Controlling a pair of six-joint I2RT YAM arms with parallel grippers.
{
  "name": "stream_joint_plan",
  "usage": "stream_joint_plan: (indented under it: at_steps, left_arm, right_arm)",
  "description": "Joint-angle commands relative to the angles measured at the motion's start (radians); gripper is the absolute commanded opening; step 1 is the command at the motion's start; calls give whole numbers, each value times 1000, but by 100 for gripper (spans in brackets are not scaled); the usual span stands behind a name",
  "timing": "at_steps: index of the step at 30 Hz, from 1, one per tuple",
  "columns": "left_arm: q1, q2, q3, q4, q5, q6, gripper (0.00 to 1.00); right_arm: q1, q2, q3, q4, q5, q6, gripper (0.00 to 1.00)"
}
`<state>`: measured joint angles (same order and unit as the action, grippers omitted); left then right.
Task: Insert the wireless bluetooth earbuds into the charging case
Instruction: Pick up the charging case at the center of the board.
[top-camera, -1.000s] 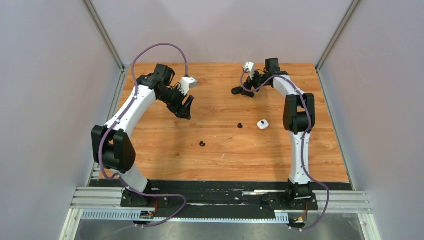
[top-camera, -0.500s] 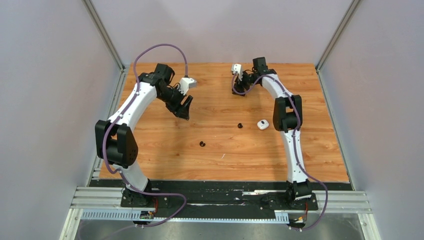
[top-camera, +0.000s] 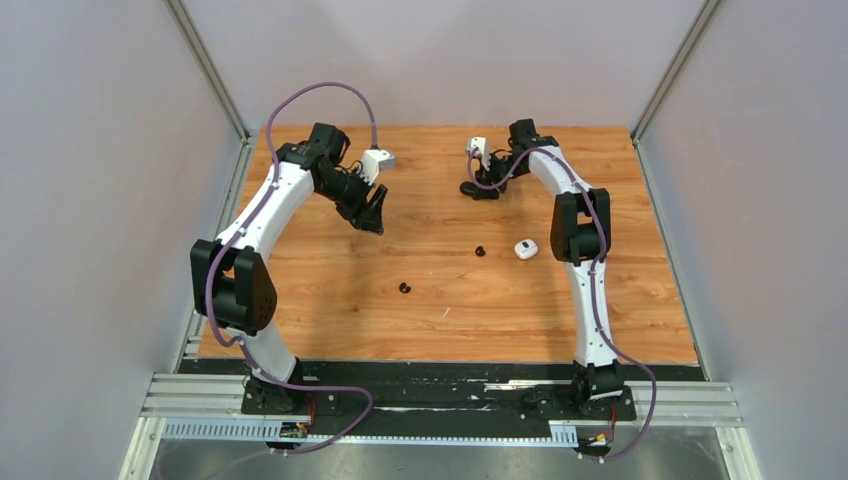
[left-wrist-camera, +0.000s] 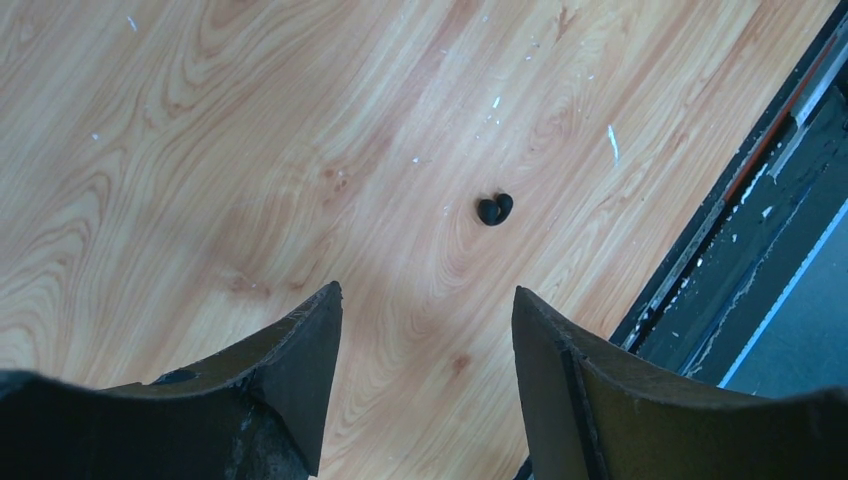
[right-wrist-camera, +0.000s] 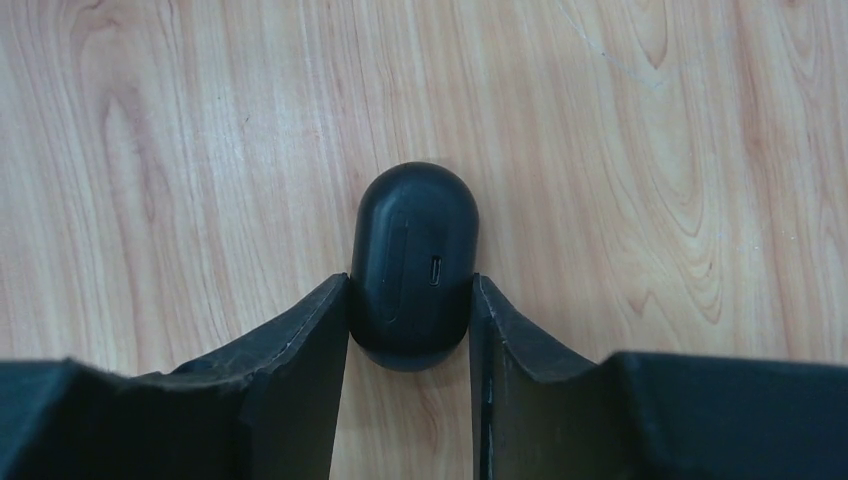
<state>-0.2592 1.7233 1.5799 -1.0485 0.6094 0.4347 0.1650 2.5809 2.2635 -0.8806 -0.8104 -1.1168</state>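
Observation:
A black charging case (right-wrist-camera: 413, 250) lies closed on the wooden table at the far middle, also seen in the top view (top-camera: 468, 189). My right gripper (right-wrist-camera: 410, 290) (top-camera: 482, 187) is shut on its near end, with a finger touching each side. Two black earbuds lie mid-table, one (top-camera: 480, 251) right of centre and one (top-camera: 404, 288) nearer. The nearer one also shows in the left wrist view (left-wrist-camera: 494, 209). My left gripper (left-wrist-camera: 425, 300) (top-camera: 372, 222) is open and empty, hovering above bare wood well short of that earbud. No white earbuds are in view.
A small white charging case (top-camera: 526, 249) lies right of the black earbuds, beside the right arm's elbow. The table's near edge and a black rail (left-wrist-camera: 760, 220) run along the right of the left wrist view. Grey walls enclose the table.
My right wrist has swung left and settled over the black case. My left arm has hardly moved, still open.

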Motion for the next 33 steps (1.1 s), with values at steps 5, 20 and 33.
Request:
stream_joint_plan:
  at_steps: [5,20,33]
  left_arm:
    - [2,-103,-83,238,90,52,68]
    - [-217,-571,-545,873,190,449,82]
    - [-244,-536,-413,740,280,241,72]
  right_arm:
    - [3,-198,-110,-125,-169,262,17]
    - [77,-488,-289,-444,-854,517,12]
    - [193,-651,-354,-611,-809,286,8]
